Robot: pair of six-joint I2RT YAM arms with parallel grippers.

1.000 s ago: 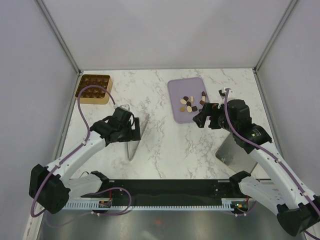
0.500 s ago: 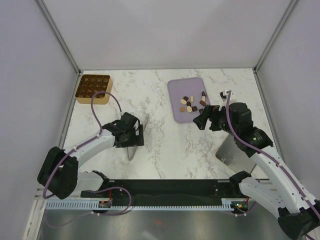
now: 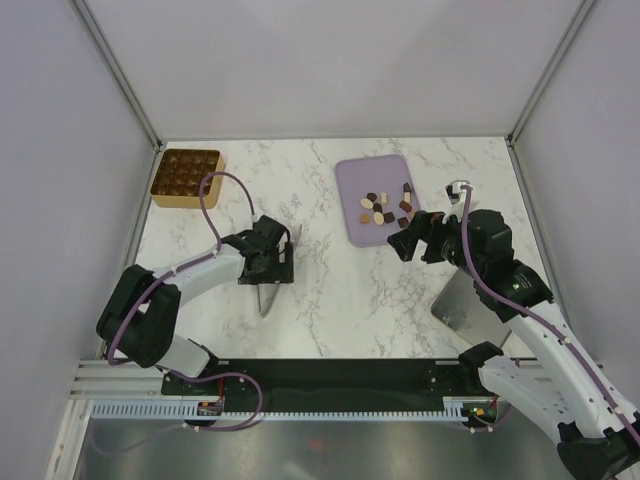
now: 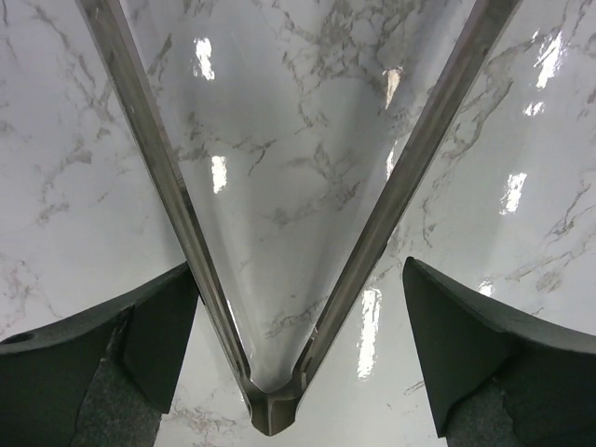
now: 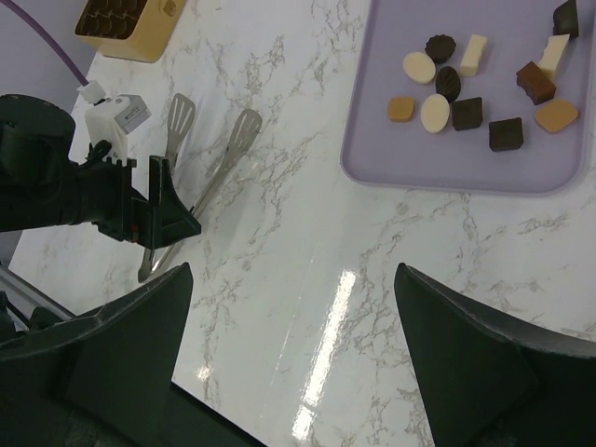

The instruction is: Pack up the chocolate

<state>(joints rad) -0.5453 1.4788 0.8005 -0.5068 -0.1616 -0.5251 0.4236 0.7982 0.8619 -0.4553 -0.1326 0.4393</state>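
Several chocolate pieces [image 3: 384, 205], dark brown, tan and cream, lie loose on the lilac tray [image 3: 355, 180]; the right wrist view shows the chocolate [image 5: 452, 88] on the tray [image 5: 419, 149]. Metal tongs [image 3: 266, 298] lie flat on the marble. My left gripper [image 3: 270, 274] hovers over them, open. In the left wrist view its fingers [image 4: 140, 345] straddle the tongs [image 4: 273, 410] near the hinge without touching either arm. My right gripper [image 3: 406, 236] is open and empty beside the tray's near right corner. The golden-brown box [image 3: 186, 177] stands at the far left.
A flat grey lid [image 3: 462, 305] lies on the table under my right forearm. The right wrist view shows the left gripper [image 5: 112, 205] over the tongs [image 5: 219, 168] and the box [image 5: 126, 28] beyond. White walls close the table at the back and sides.
My left gripper has come down toward the tongs and turned to straddle them. The right arm has barely moved. The chocolate has not moved.
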